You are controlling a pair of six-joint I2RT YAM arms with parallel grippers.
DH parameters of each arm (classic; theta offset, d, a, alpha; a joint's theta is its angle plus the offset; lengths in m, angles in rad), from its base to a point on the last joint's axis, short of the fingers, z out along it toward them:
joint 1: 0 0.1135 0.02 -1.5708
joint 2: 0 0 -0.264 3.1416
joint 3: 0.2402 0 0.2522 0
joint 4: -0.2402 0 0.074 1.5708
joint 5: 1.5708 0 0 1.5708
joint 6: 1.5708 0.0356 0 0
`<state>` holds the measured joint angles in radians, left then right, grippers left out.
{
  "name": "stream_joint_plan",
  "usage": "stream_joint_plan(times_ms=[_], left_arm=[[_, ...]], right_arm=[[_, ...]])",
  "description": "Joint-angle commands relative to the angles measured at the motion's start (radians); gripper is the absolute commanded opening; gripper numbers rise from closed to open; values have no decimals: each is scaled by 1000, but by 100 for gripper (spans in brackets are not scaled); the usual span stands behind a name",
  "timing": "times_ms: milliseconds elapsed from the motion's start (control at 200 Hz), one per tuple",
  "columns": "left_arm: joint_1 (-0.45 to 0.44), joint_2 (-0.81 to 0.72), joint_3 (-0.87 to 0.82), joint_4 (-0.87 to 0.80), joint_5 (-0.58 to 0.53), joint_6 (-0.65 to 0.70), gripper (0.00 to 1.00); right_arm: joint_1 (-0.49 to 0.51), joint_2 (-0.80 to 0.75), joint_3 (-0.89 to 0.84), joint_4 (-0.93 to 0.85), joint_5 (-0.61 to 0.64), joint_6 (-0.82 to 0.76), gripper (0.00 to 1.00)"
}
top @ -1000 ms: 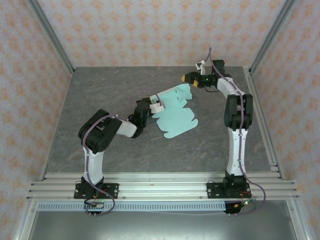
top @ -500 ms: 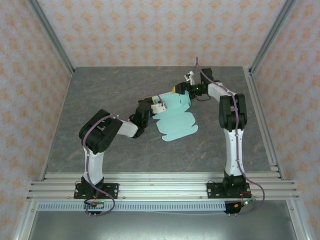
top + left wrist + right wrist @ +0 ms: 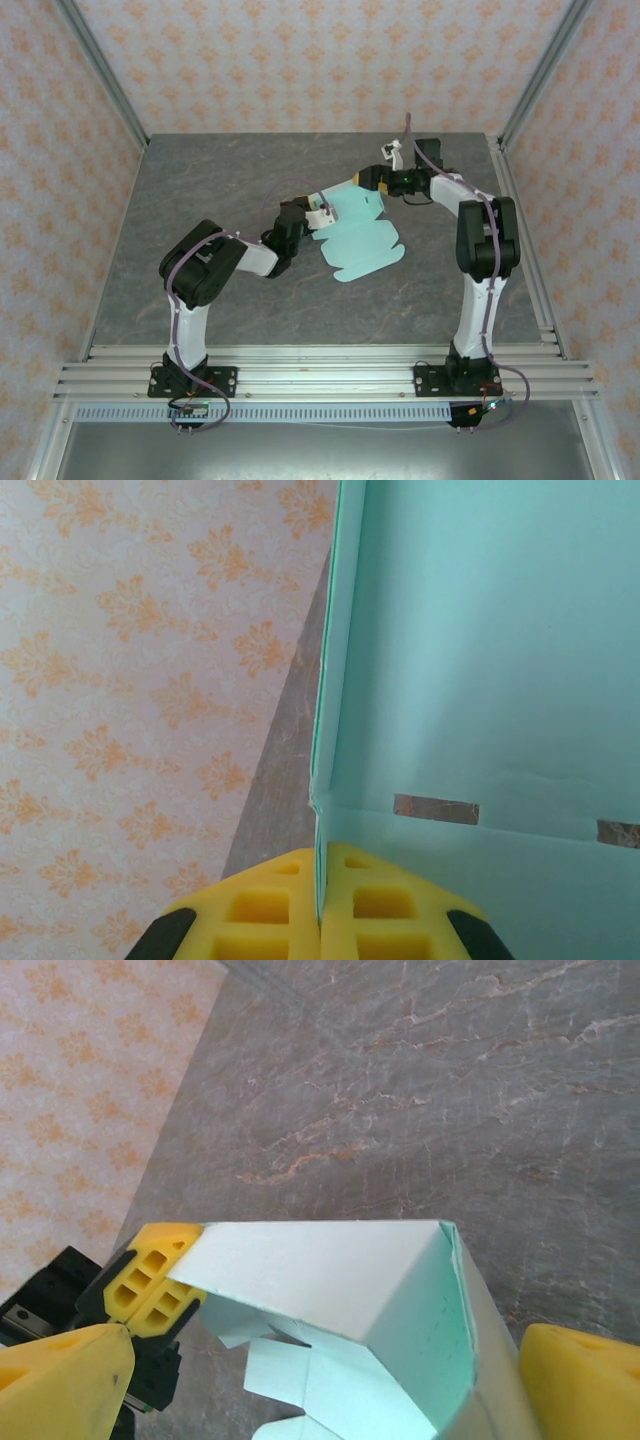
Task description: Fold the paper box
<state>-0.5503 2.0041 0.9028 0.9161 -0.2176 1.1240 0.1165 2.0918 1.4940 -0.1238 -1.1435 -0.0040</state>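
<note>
Mid-fold on the paper box (image 3: 362, 238) — mint-green thin card, lying near the middle of the bench (image 3: 200, 180), between the two arms. Far panel lifted off the surface, near part flat with rounded tabs out. Left gripper (image 3: 322, 210) at the box's left edge: jaws together, clamped on a raised side wall, card edge sandwiched between the yellow pads (image 3: 260, 915) in the left wrist view. Right gripper (image 3: 364, 180) at the far edge of the card: jaws wide apart, straddling the raised folded corner in the right wrist view, holding nothing; contact with the card not clear. Same corner seen there as a sharp crease with loose tabs below.

Handling, judged: very light, thin, springy — likely to slide on the smooth stone-look bench if pushed without an anchor, and to spring back from a crease unless pressed fully over. Easy to dent or crumple under a hard pinch. Best taken by a panel edge close to a score line, pads flat on both faces, not by the small tabs. Left pinch good as the anchor. Right side best used to nip or push the far wall near its corner and turn it about the crease. Risk: dragging the whole sheet, or bending off the score line.
</note>
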Motion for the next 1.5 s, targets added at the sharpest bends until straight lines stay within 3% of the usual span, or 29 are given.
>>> stream_joint_plan(times_ms=[0,355,681,1231,1491], left_arm=[[-1,15,22,-11,-33,-3,0],[-6,25,10,36,-44,30,0],[-59,90,-17,242,-109,206,0],[-88,113,-20,318,-145,337,0],[-92,124,-13,318,-153,339,0]], right_arm=[[-3,-43,-44,73,30,26,99],[-26,-81,-141,214,51,119,100],[-28,-104,-179,257,53,133,100],[-49,-203,-328,374,104,192,100],[-54,-258,-439,496,108,266,95]])
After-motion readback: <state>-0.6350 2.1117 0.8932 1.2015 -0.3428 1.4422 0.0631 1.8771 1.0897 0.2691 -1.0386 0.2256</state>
